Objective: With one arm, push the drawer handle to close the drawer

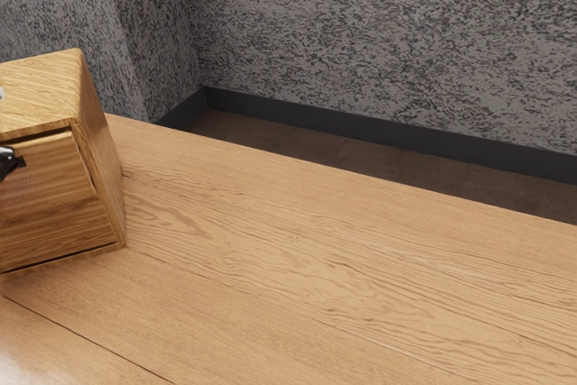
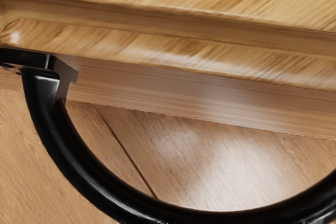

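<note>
The wooden drawer box (image 1: 104,160) is cut off by the exterior view's left edge. Its drawer front (image 1: 54,200) looks close to flush with the box, with thin dark gaps along the top and bottom. A small black part (image 1: 9,161), apparently one end of the handle, stands out near the front's upper edge. In the wrist view the black curved handle (image 2: 68,156) arches out from the drawer front (image 2: 210,90), close under my hand. Dark space shows past the wooden edge (image 2: 184,30) at one corner. How far the drawer stands out, I cannot tell.
The wooden tabletop (image 1: 315,268) stretches beside and in front of the box, with its far edge toward a grey patterned wall (image 1: 388,33). A small pale thing (image 1: 2,94) touches the exterior view's left edge above the box top; what it is cannot be made out.
</note>
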Motion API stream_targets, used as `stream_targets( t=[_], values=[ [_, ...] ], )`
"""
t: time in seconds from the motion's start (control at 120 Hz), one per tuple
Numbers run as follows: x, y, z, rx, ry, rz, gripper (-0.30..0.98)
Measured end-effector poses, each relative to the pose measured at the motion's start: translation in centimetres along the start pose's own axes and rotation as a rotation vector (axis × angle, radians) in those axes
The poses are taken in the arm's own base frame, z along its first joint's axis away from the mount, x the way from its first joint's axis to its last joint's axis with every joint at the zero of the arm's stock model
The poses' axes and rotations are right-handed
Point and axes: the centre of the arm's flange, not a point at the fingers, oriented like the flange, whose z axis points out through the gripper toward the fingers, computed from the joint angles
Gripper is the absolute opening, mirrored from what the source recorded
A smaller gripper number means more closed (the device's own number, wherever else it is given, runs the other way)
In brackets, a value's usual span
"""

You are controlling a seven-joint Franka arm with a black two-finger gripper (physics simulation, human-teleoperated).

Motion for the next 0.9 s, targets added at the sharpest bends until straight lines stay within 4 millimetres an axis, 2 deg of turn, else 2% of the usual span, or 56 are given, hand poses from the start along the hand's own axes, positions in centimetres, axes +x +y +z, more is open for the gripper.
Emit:
stream_targets(
  t=[0.267, 0.683, 0.792, 0.85, 0.9],
  values=[
    [2.1, -0.3, 0.3, 0.005, 0.012, -0.024, -0.1],
    [2.8, -0.6, 0.7, 0.002, 0.017, -0.032, -0.1],
    [1.7, 0.2, -0.3, 0.0, 0.032, -0.011, -0.1],
    [0.4, 0.8, -1.9, -0.004, 0.053, 0.002, -0.1],
    [-1.3, 2.2, -3.8, -0.016, 0.071, 0.035, -0.1]
  ],
)
